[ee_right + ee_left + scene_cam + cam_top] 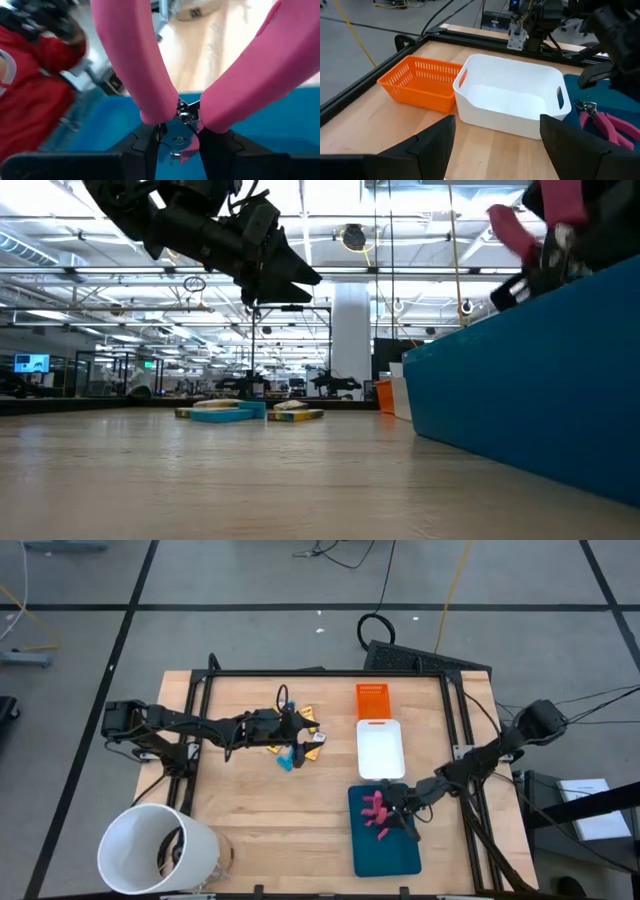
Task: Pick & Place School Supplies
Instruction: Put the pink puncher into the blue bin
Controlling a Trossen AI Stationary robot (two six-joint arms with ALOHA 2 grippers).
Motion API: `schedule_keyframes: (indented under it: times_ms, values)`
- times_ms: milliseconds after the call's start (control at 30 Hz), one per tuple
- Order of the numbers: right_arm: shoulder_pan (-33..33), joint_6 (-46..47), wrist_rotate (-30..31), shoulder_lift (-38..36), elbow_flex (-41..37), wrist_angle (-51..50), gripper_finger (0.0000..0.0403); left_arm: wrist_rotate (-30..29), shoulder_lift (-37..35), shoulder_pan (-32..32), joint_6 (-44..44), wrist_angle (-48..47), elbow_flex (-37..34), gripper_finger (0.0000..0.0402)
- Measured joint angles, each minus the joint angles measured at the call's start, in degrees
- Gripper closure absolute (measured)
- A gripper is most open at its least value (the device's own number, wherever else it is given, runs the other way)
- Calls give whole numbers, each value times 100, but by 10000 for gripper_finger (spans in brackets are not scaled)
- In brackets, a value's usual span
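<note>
Bench [250,810] of pale wood, three trays along its right half: orange basket [371,700] at the back, white tray [381,750] in the middle, teal tray [385,835] nearest the front. Big white bucket [155,850] stands at the front left corner.

Right end effector [392,812] hangs over the back part of the teal tray. Its fingers are closed on a pink-handled tool [200,70]; the right wrist view shows the two pink handles spreading away from the pivot pinched between the fingers. More pink-handled tools [378,808] lie in the teal tray directly below. Any set-down looks to be straight down from here.

Left end effector [296,725] is at mid-bench toward the back, fingers spread wide, holding nothing. Loose supplies [300,745], light-blue and yellow-orange pieces, lie just beside and in front of it. Pile's long axis: cannot tell. Left arm is plainly the nearer one to that pile; the right arm is well apart from it.
</note>
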Motion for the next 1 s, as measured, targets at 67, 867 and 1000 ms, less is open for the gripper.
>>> schedule_keyframes:
  times_ms: [67, 867, 1000]
  values:
    - [73, 48, 187, 148, -9, -2, 301, 0, 0, 0, -24, 13, 0, 108]
    - [77, 348, -148, 813, -7, 500, 243, 0, 0, 2, 2, -109, 0, 107]
    - [77, 361, -150, 813, -5, 501, 237, 0, 0, 2, 0, -109, 0, 107]
